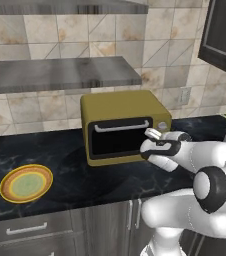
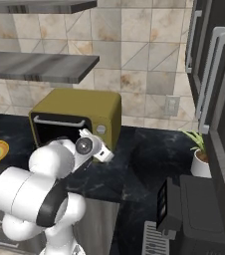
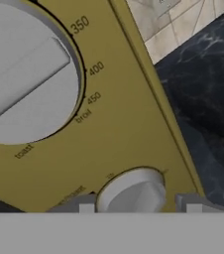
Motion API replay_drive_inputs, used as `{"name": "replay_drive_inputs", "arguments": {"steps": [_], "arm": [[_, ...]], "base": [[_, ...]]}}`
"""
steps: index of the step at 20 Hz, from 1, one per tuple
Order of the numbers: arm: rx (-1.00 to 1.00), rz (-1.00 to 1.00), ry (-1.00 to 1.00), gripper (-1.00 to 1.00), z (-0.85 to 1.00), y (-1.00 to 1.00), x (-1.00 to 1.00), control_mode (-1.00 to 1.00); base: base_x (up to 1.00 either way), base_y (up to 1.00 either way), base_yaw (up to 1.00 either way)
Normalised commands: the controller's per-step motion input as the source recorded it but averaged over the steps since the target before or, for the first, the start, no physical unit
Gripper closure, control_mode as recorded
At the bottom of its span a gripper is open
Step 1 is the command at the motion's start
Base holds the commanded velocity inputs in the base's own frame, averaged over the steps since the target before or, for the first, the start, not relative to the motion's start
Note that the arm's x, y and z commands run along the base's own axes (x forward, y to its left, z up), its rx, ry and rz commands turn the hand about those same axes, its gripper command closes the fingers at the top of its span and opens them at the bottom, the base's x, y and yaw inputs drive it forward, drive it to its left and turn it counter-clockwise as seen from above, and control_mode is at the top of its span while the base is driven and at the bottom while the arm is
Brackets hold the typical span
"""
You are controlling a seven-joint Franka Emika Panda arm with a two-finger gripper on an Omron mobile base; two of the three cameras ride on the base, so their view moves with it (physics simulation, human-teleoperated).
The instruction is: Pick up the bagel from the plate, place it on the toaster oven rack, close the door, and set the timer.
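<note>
Gripper (image 3: 140, 204) up against oven (image 1: 120, 107) front, at its control panel right of door (image 1: 119, 138). In hand view, two fingertips (image 3: 86, 205) flanking small grey knob (image 3: 132, 191) at frame bottom, one tip on each side, part open; contact with knob not clear, so cannot tell if gripped. Larger grey dial (image 3: 27, 87) above it, labels "350", "400", "450", "broil", "toast" around its rim. Door shut: dark glass upright in olive frame, silver handle (image 1: 121, 127) across its top. Rack and bagel hidden behind glass, cannot tell where they sit. Plate (image 1: 26, 183) on black counter (image 1: 80, 180), well left of oven, near front edge, nothing on it. Same plate partly cut at left edge in right base view. Potted plant (image 2: 200, 157) on counter right of oven, apart from it. Grey shelf (image 1: 60, 72) on tiled wall above oven. Wall outlet (image 2: 171, 105) behind, right of oven.
</note>
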Motion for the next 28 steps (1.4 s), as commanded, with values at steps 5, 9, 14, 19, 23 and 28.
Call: {"name": "replay_drive_inputs", "arguments": {"steps": [5,9,14,19,23,28], "arm": [[0.02,0.0,-0.06,-1.0,-0.24,-0.06,0.27,-1.0],[0.0,-0.01,0.0,-1.0,-0.15,-0.01,0.34,-1.0],[0.0,-0.06,0.02,-1.0,-0.21,0.0,0.5,-1.0],[0.0,-0.07,0.09,1.0,-0.21,0.0,0.51,-1.0],[0.0,-0.01,0.04,1.0,0.0,0.0,0.23,-1.0],[0.0,-0.01,0.01,1.0,-0.05,0.02,0.04,-1.0]], "base": [[0.0,0.0,0.0],[0.0,0.0,0.0],[0.0,0.0,0.0],[0.0,0.0,0.0],[0.0,0.0,0.0],[0.0,0.0,0.0]]}}
